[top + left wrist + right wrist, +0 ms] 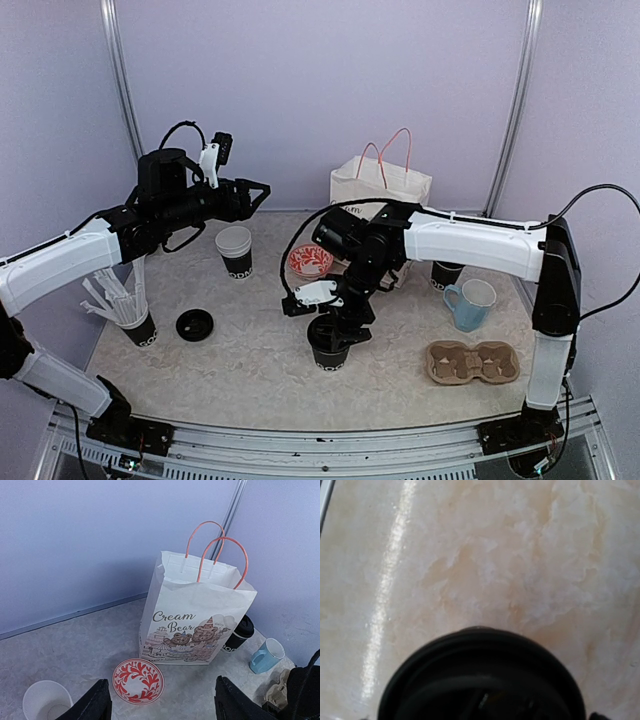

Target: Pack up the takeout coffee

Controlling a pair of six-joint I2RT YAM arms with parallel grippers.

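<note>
Right wrist: round black plastic lid (480,680); right pincer (336,332) grip unclear; left pincer (161,685) apart.

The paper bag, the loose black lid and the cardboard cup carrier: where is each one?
paper bag (192,600), left wrist view, on its printed front.
loose black lid (194,324), top external view, on its centre.
cardboard cup carrier (472,362), top external view, on the ridge between its two wells.
</note>
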